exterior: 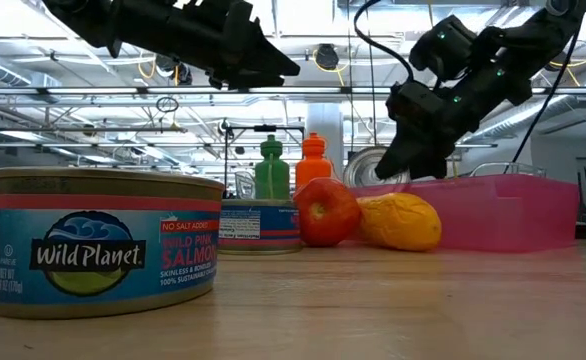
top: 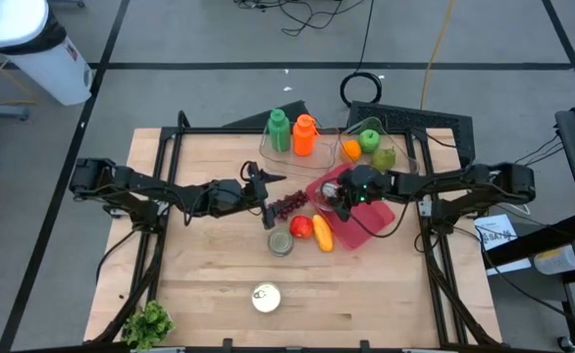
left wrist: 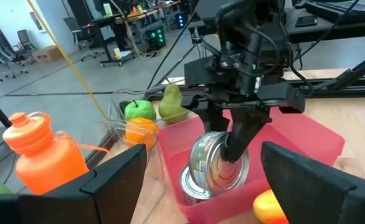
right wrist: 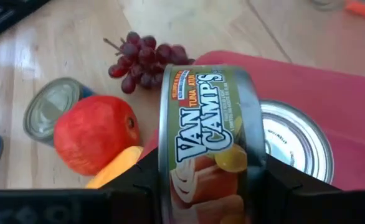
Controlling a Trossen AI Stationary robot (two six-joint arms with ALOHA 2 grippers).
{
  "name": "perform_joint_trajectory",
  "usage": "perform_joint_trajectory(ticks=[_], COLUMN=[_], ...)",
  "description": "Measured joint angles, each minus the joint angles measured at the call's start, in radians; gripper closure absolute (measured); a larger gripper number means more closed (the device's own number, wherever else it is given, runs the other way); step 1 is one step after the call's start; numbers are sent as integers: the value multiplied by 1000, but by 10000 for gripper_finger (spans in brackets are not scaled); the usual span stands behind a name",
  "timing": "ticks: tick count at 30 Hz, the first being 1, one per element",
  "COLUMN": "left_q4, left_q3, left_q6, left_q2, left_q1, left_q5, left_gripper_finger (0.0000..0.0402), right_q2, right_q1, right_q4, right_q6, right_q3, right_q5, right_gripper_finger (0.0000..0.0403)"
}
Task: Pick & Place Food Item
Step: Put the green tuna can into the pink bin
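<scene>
My right gripper point(top: 339, 199) is over the pink bin point(top: 371, 214), shut on a green-labelled tuna can point(right wrist: 210, 143). A second silver can point(right wrist: 294, 146) lies flat in the bin right under it. On the table to the bin's left lie red grapes point(top: 289, 204), a red apple point(top: 300, 226), a yellow fruit point(top: 322, 234) and another can point(top: 281, 243). My left gripper point(top: 274, 196) hangs open just left of the grapes, pointing at the bin and touching nothing. My right gripper pinches the tuna can by its two flat ends point(right wrist: 170, 168), one finger on each, so the can stands on edge with its label wall facing the wrist camera. The fingers slant down from the table's right. The can point(left wrist: 218, 163) hangs inside the bin; whether it touches the can below, I cannot tell.
A salmon can point(top: 266, 297) stands near the front edge, lettuce point(top: 148, 322) at the front left corner. Green point(top: 279, 132) and orange point(top: 304, 135) bottles stand at the back, beside a clear container point(top: 395, 137) holding an orange, a green apple and a pear.
</scene>
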Motion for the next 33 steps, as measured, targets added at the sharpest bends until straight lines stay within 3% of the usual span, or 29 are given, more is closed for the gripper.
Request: perform_joint_trajectory(ticks=[6,11,24,27,33], left_q4=[-13,-20,-21,-21,-21], left_q3=[0,0,0,0,0], left_q6=[0,0,0,0,0], left_q2=[0,0,1,1,1], left_q1=[0,0,0,0,0], left_q5=[15,15,15,15,15], left_gripper_finger=[70,78,75,81,81], right_q2=[-10,-9,-9,-9,-9], right_q1=[2,2,1,0,-5], right_q4=[3,13,18,33,50], right_q6=[-75,-130,-257,-243,-109], right_q3=[0,-1,-1,-1,-1], right_q5=[-2,10,342,325,166], right_gripper_finger=[165,138,147,147,173])
